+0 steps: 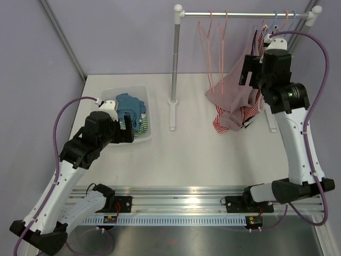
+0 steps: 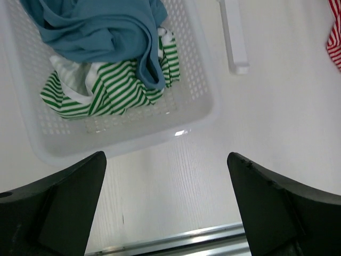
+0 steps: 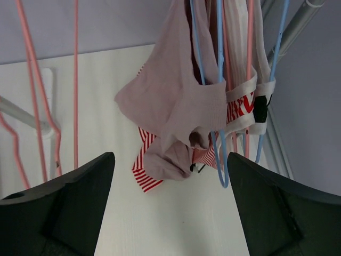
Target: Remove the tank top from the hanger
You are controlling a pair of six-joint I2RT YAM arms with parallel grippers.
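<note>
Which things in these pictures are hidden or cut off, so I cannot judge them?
Right wrist: hooks of the blue hangers, cut off by the top edge.
Top external: upper part of the pink tank top, hidden behind the right arm.
Left wrist: blue garment, cut off by the top edge.

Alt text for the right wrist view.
A dusty-pink fabric tank top hangs on a blue wire hanger above red-and-white striped cloth. The right end effector's open black fingers frame it; empty pink hangers hang left.
</note>
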